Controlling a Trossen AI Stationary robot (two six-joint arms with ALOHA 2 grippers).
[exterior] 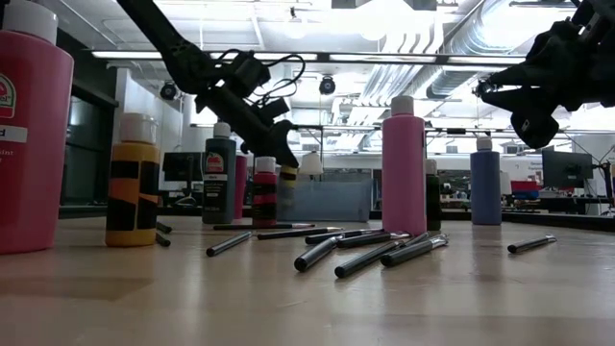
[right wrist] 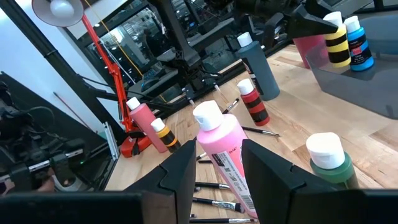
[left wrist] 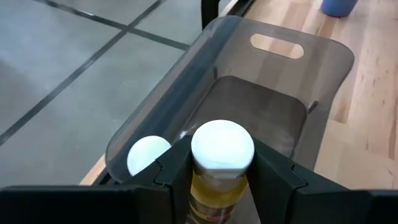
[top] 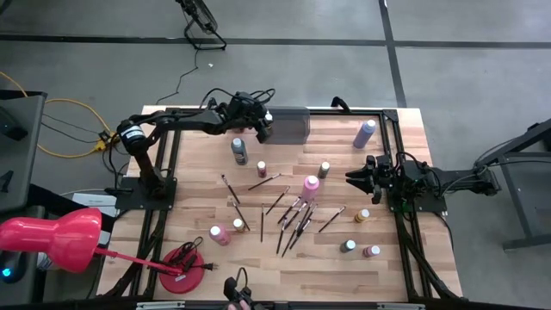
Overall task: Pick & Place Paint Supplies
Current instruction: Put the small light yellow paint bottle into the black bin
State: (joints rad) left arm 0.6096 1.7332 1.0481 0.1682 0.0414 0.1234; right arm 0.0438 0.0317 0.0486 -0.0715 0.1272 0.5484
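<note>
Clamped between the left gripper's [left wrist: 222, 180] dark fingers over the translucent grey rectangular tray [left wrist: 273, 93], a small white-capped yellow paint bottle [left wrist: 222, 158] looks light, rigid and slick, best held mid-body, while the right gripper [top: 360, 177] waits spread, empty, near the table's right edge.

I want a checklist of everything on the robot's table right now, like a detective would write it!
Surface: wooden table, pale planks.
Job's things: paint bottles standing scattered, such as the tall pink bottle and the lavender bottle; paintbrushes lying loose mid-table.
Tray: grey tray at the far edge, with a white-capped bottle in it.
Clutter: red lamp at the near left corner.
Grippers: left gripper shut on a yellow bottle over the tray; right gripper open, above the table's right side.
Cables: yellow and black cables on the floor, left.
Surroundings: grey floor; lab room behind.
</note>
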